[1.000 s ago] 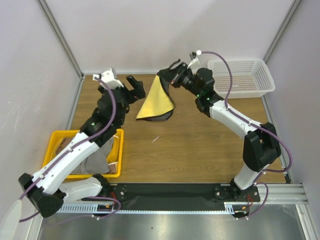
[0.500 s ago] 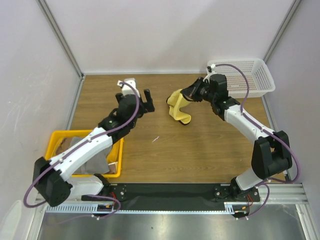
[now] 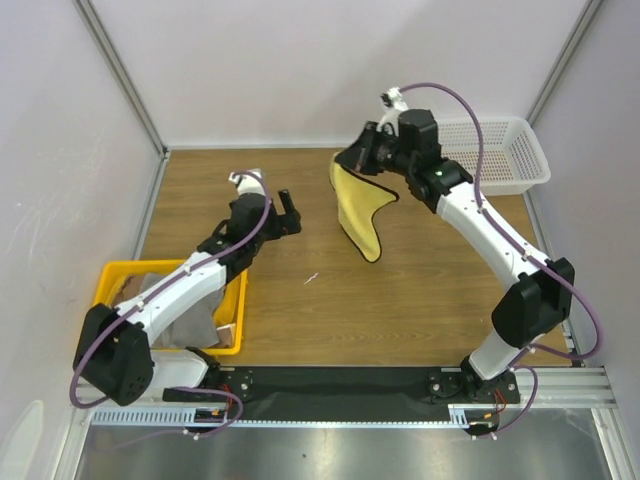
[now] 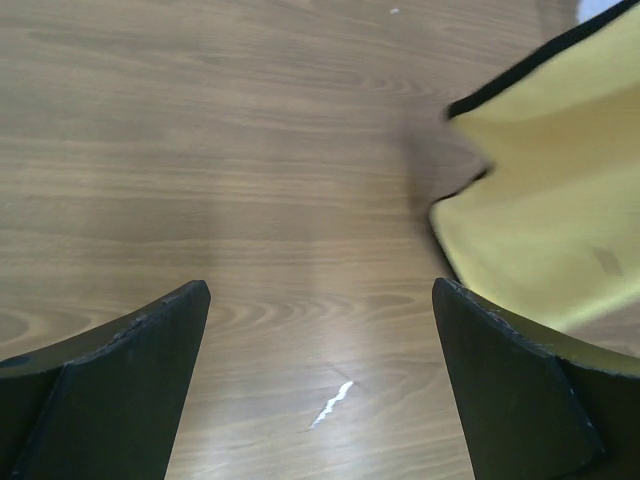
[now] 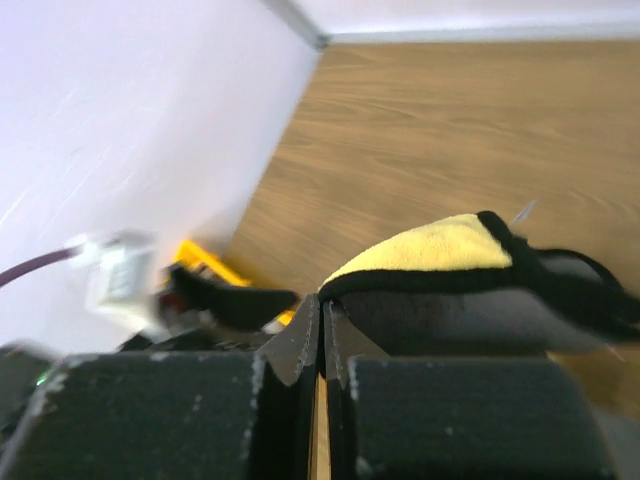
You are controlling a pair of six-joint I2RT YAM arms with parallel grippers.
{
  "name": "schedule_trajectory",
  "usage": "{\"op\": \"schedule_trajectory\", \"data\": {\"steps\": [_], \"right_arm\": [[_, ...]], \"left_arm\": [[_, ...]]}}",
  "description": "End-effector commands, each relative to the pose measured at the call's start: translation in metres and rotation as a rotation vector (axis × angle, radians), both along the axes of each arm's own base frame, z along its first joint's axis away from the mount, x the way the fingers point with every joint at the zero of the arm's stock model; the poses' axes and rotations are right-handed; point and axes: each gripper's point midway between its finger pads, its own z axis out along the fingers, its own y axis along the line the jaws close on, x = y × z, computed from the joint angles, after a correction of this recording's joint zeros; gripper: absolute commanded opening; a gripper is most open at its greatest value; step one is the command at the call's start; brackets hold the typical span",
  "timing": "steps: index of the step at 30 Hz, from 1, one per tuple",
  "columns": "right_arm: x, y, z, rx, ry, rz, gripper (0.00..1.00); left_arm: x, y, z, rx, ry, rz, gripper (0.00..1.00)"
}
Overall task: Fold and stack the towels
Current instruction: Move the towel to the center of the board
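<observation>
A plain yellow towel (image 3: 362, 208) with a dark trim hangs over the table's back middle. My right gripper (image 3: 354, 160) is shut on its upper corner. In the right wrist view the jaws (image 5: 322, 310) are pressed together on the trimmed edge of that towel (image 5: 440, 250). My left gripper (image 3: 290, 212) is open and empty to the left of the towel, apart from it. In the left wrist view its fingers (image 4: 320, 300) stand wide over bare wood, with the towel (image 4: 550, 200) at the right. A grey towel (image 3: 188, 325) lies in the yellow tray (image 3: 112, 272).
A white mesh basket (image 3: 500, 160) stands at the back right, behind the right arm. A small white scrap (image 3: 311, 278) lies on the wood mid-table, and it shows between the left fingers as a white scrap (image 4: 330, 403). Walls close in the left, back and right sides.
The right gripper dropped the towel into a bunch on the table, then lifted it back up and left so it hangs. The left gripper moved nearer and right, staying open.
</observation>
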Motion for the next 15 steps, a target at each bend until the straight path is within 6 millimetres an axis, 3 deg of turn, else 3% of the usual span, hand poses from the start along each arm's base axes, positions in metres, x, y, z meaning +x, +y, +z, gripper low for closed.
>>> {"op": "schedule_trajectory", "data": {"steps": [1,4,8,12,13,15], "right_arm": [[-0.033,0.038,0.033,-0.036,-0.087,0.147,0.00],[-0.048,0.047,0.058,-0.002,-0.131,0.188,0.00],[-0.059,0.049,0.064,0.037,-0.146,0.223,0.00],[-0.042,0.031,0.012,0.000,-0.029,0.122,0.00],[-0.041,0.025,-0.018,-0.011,0.054,0.095,0.00],[-0.032,0.010,-0.044,-0.014,0.109,0.051,0.00]], "left_arm": [[-0.002,0.009,0.022,-0.116,-0.056,-0.010,1.00],[-0.008,0.027,0.037,-0.120,-0.092,0.033,1.00],[-0.020,0.047,0.049,-0.114,-0.112,0.095,1.00],[-0.027,0.055,0.050,-0.100,-0.121,0.114,1.00],[-0.027,0.056,0.050,-0.096,-0.119,0.117,1.00],[-0.027,0.056,0.038,-0.082,-0.088,0.118,1.00]]}}
